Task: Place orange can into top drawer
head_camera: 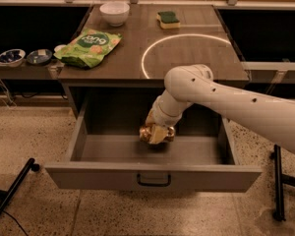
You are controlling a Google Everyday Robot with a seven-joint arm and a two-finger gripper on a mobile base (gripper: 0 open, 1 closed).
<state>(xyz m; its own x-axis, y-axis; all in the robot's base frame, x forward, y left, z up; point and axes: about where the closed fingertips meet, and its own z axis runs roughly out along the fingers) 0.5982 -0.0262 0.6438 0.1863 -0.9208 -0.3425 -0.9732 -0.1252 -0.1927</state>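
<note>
The top drawer [152, 177] is pulled wide open under the brown table; its grey front panel has a small dark handle [153, 181]. My gripper [157, 132] hangs from the white arm down inside the drawer, near its middle. It is opening around the orange can [148, 133], whose gold and silvery body shows between the fingers. The can is low, just above the drawer floor; I cannot tell whether it touches it.
On the table top lie a green snack bag [88, 45], a white bowl [114, 12] and a green-and-yellow sponge [168, 18]. Two small dishes [24, 57] sit on a low shelf at the left. Dark stand legs [280, 181] are at right and lower left.
</note>
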